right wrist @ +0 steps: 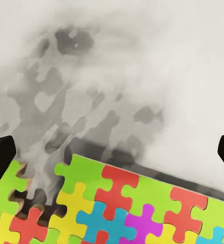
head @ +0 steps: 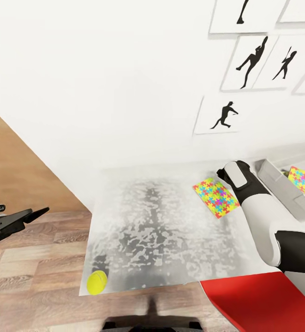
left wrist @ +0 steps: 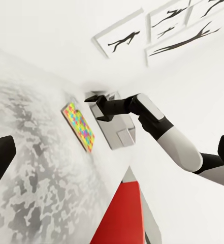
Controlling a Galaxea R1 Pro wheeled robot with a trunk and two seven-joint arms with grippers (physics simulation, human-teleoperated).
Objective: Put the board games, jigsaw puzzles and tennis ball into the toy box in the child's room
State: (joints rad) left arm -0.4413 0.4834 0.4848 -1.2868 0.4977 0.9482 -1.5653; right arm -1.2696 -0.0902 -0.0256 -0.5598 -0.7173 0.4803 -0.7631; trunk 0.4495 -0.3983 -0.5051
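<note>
the right gripper hangs just above the far right part of the surface, its two dark fingers spread apart with nothing between them. a jigsaw puzzle lies flat on the surface just beside and below that gripper, on the side nearer the robot; in the right wrist view the puzzle sits between the two fingertips at the frame's edges, one edge piece missing. a second jigsaw puzzle rests inside the grey toy box, right of the right arm. the tennis ball sits at the near left corner of the surface, well apart from both grippers. the left gripper hovers over the plank floor left of the surface, jaws open and empty.
</note>
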